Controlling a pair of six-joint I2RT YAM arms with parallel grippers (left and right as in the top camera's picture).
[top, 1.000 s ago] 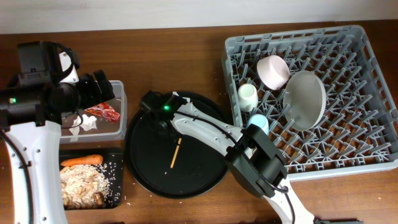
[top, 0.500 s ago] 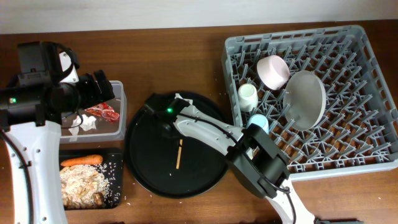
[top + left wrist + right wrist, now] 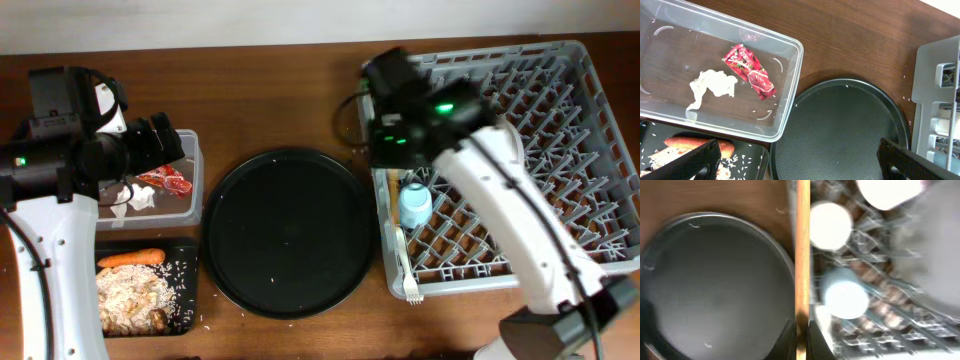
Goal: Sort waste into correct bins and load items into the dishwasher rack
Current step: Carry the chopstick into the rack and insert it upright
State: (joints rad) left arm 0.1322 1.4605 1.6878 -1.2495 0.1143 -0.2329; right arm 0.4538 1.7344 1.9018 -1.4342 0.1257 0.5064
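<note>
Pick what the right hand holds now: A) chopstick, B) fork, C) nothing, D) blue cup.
A: the right wrist view shows the right hand shut on a thin wooden chopstick. In the overhead view, the fork and blue cup sit in the rack, away from the hand.

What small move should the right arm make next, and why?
Probably shift slightly over the dishwasher rack, lower and release: the right gripper is shut on the chopstick, which hangs above the rack's rim, beside the cream cup and light blue cup.
</note>
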